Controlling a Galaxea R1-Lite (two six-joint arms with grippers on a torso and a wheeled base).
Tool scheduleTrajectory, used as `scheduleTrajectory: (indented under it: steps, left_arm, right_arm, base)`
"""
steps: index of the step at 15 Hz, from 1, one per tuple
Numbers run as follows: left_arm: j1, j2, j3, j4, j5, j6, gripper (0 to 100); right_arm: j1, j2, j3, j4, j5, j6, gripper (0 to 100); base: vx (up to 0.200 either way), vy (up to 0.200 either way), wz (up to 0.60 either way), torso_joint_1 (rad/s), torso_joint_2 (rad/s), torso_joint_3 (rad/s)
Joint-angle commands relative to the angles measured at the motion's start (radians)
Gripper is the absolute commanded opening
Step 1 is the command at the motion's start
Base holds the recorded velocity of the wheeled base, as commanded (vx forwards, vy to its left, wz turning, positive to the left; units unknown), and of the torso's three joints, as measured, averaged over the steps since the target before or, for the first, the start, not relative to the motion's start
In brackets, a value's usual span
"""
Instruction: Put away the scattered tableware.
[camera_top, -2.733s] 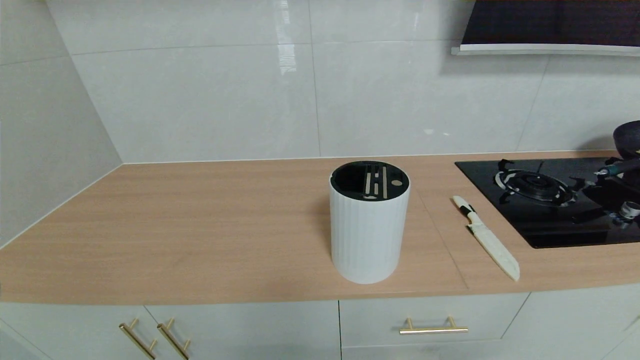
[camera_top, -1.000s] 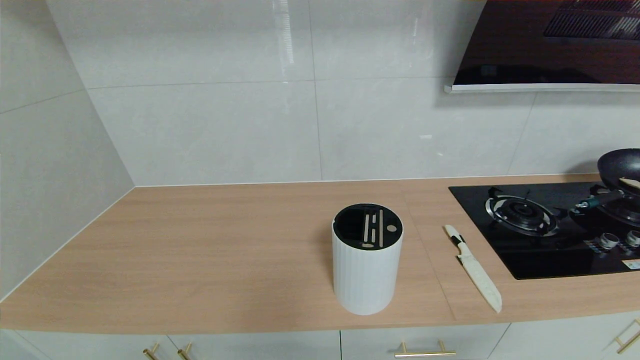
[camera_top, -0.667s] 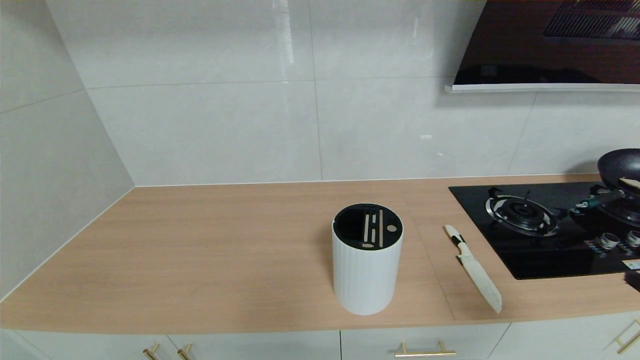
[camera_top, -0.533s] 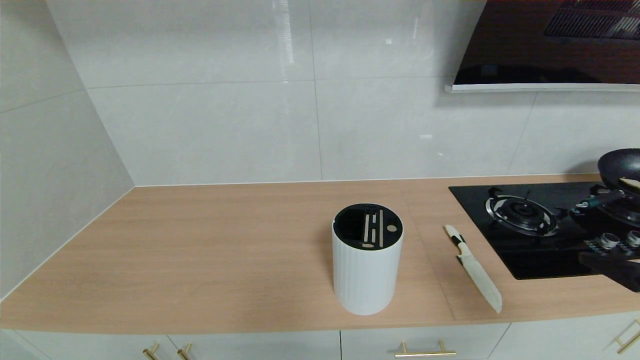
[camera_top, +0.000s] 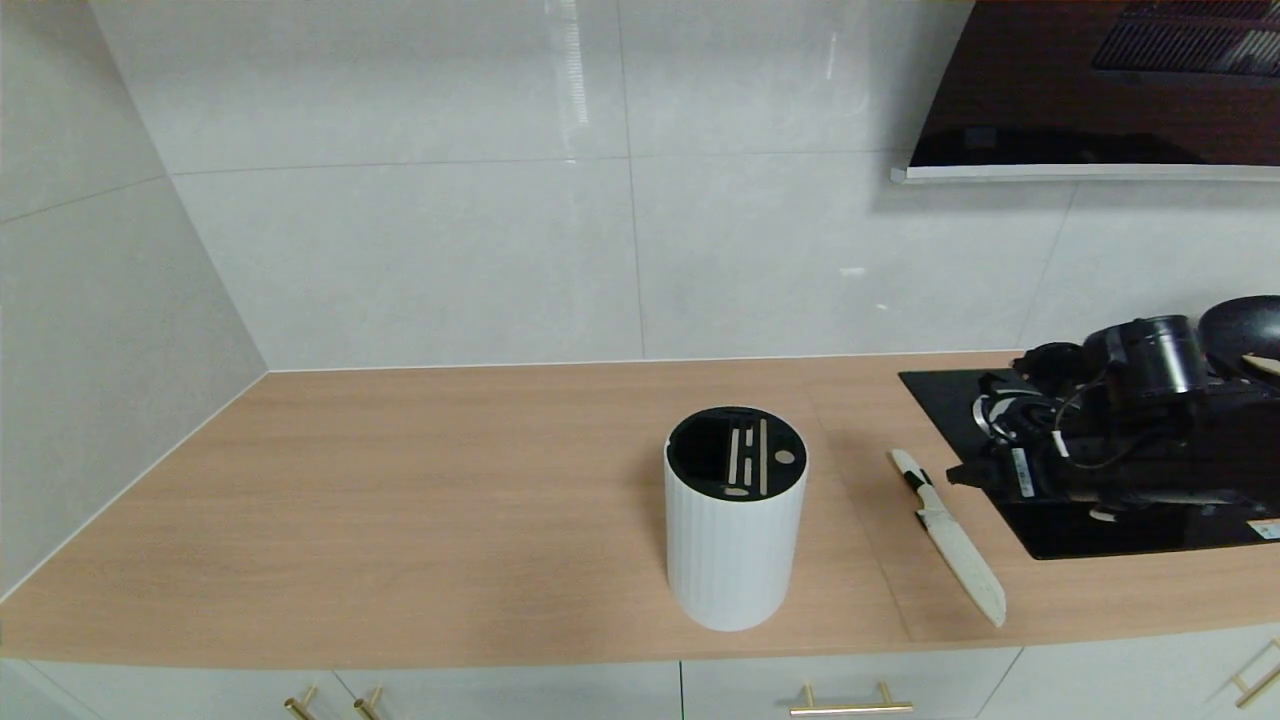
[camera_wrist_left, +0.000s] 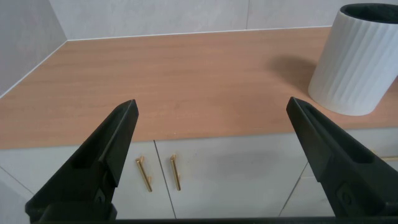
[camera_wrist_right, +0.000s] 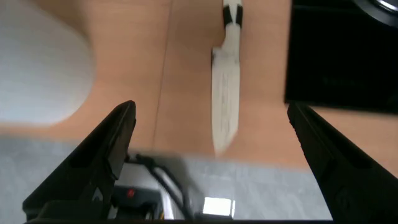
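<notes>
Head view: a pale knife (camera_top: 945, 535) lies flat on the wooden bench (camera_top: 400, 500), lower right, beside a white slotted knife block (camera_top: 735, 520). The right pincer (camera_wrist_right: 210, 109) hovers near it, wide open and empty. The left pincer (camera_wrist_left: 211, 102) is also open and empty. This seems to be the approach step. Next, the right pincer should descend and close on the handle.

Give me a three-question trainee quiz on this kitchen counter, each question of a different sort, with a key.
1. True or false: the white-bladed knife with a black-and-white handle stands inside the white ribbed cylindrical holder.
2. The knife lies flat between the holder and: A) a sink, B) the black gas hob, C) a plate.
3. Fill in: the right gripper, above the knife, is ____ (open or shut).
Key: 1 false; 2 B; 3 open.
</notes>
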Motion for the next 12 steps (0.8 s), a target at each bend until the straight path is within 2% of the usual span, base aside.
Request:
scheduleTrajectory:
  steps: [1,3,12]
  left_arm:
    - [0.000,0.000,0.000,0.000,0.001,0.001,100]
    - [0.000,0.000,0.000,0.000,0.001,0.004,100]
    - [0.000,0.000,0.000,0.000,0.001,0.005,100]
  right_arm:
    - [0.002,0.239,-0.040,-0.112,-0.010,-0.004,100]
    - [-0.001,0.316,-0.052,-0.169,-0.046,-0.006,100]
    - [-0.024,0.429,-0.073,-0.241,-0.046,-0.004,100]
  base:
    - [0.000,0.000,0.00,0.000,0.00,0.000]
    - [0.000,0.000,0.00,0.000,0.00,0.000]
    - [0.000,0.000,0.00,0.000,0.00,0.000]
